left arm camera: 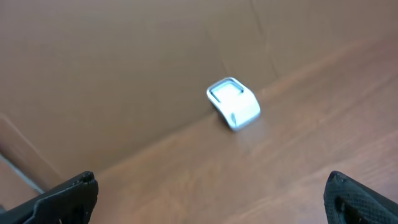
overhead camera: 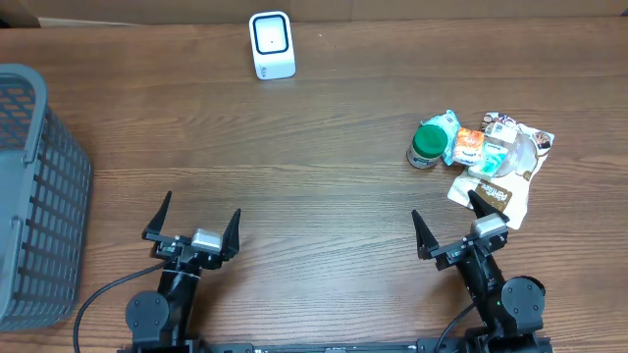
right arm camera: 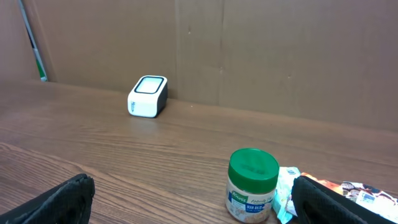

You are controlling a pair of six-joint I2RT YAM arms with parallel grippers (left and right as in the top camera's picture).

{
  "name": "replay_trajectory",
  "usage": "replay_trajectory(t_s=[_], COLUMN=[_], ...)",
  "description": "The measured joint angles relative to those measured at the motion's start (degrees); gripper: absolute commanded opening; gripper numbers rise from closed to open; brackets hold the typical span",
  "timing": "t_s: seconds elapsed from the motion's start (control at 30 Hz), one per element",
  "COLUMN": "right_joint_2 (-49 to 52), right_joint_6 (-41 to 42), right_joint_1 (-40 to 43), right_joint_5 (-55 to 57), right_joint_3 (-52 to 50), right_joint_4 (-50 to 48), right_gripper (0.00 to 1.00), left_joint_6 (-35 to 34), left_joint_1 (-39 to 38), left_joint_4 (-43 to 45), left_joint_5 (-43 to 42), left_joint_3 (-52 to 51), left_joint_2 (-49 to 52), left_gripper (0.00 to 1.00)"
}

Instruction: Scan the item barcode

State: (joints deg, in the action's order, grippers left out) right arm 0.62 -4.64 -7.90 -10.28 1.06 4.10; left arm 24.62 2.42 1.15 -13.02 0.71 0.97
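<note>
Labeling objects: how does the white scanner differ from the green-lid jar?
The scanner is a white rounded box; the jar is round with a green lid. The scanner stands alone near the table's far edge; the jar sits beside a pile of packets on the right. Both stand on the wooden table.

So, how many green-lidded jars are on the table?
1. The jar sits at the left edge of the packet pile, on the right side of the table; packets might hide another.
</note>
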Motion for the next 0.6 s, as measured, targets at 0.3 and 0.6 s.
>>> replay_trajectory(t_s=[0.3,0.6], right_joint_2=[0.00,0.00], right_joint_6=[0.02,0.02], right_joint_1=[0.00,0.00], right_joint_5=[-0.02,0.00], right_joint_3=[0.00,0.00], right_joint_4=[0.02,-0.02], right_gripper=[1.00,1.00], left_joint_6=[-2.16,-2.62], left_joint_1=[0.00,0.00], left_joint_4=[-4.50,-4.50], left_joint_5=[1.73,1.95], left_joint_3=[-0.20,-0.20], left_joint_2=[-0.11,-0.11], left_gripper=[0.99,1.00])
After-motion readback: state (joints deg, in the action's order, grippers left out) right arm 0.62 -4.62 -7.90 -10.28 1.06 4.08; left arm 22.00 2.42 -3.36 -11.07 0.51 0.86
